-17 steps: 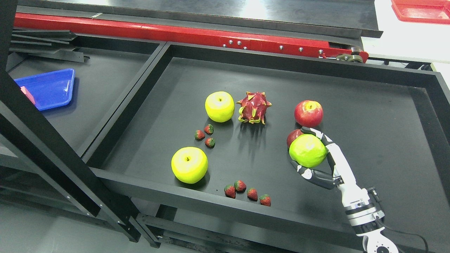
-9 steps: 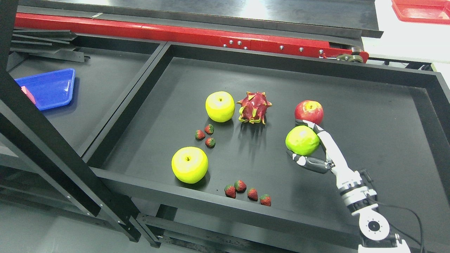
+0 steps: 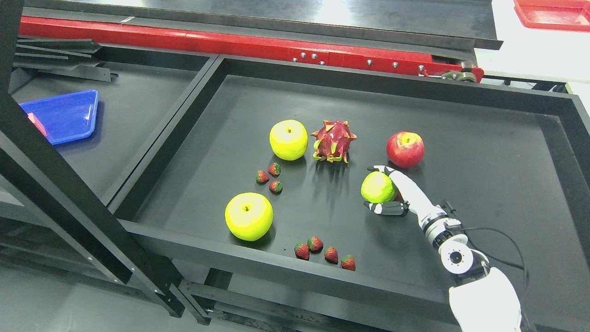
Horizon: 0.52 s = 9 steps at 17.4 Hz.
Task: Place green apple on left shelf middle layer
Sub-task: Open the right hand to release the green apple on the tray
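My right hand reaches in from the lower right over the black shelf tray and is shut on a green apple, fingers over its top and thumb beneath it. The apple is held above the tray floor, left of and below a red apple. Two larger yellow-green apples lie further left, one beside a dragon fruit and one near the front rim. The left arm does not show.
Three small strawberries lie between the yellow-green apples, and several more sit along the front rim. A blue tray rests in the left compartment. A black diagonal post crosses the left foreground.
My right hand has carried the green apple up and to the left, farther into the tray. The second red apple that showed behind it is now hidden by the hand.
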Tool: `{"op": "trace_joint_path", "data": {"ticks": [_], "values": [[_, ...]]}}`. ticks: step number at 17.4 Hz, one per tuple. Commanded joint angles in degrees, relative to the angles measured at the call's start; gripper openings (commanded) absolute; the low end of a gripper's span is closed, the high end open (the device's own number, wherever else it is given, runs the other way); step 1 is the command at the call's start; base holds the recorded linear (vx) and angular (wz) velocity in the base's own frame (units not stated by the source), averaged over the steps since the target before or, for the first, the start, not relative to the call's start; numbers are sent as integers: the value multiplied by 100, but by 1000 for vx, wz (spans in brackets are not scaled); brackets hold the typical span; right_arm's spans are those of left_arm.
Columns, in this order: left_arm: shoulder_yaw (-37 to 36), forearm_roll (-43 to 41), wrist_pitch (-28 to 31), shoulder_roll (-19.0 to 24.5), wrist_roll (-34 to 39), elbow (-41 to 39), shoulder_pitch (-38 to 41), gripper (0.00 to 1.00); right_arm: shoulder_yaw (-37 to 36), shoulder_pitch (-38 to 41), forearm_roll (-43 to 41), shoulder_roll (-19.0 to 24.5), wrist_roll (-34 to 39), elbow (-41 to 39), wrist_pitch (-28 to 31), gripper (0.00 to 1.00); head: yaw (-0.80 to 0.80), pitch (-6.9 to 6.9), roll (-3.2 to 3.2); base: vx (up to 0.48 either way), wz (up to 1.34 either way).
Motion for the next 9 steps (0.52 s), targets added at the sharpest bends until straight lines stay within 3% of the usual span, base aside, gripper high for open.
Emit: {"op": "trace_joint_path", "data": {"ticks": [1, 3, 4, 5, 7, 9], "values": [[-1, 0, 0, 100, -1, -1, 0, 100, 635, -463, 436, -229, -16, 1711, 200, 14, 0, 0, 0, 0, 0], [-1, 0, -9, 100, 8, -1, 0, 100, 644, -463, 409, -229, -8, 1685, 227, 47, 0, 0, 0, 0, 0], [-1, 0, 0, 100, 8, -1, 0, 100, 591, -437, 374, -229, -8, 1650, 227, 69, 0, 0, 0, 0, 0], [-1, 0, -9, 100, 8, -1, 0, 100, 565, -419, 357, -229, 1, 1562, 227, 81, 0, 0, 0, 0, 0], [-1, 0, -9, 100, -1, -1, 0, 100, 468, -384, 339, -246, 53, 1369, 227, 94, 0, 0, 0, 0, 0], [-1, 0, -9, 100, -1, -1, 0, 100, 407, -331, 321, -238, 45, 1150, 210, 100, 0, 0, 0, 0, 0]]}}
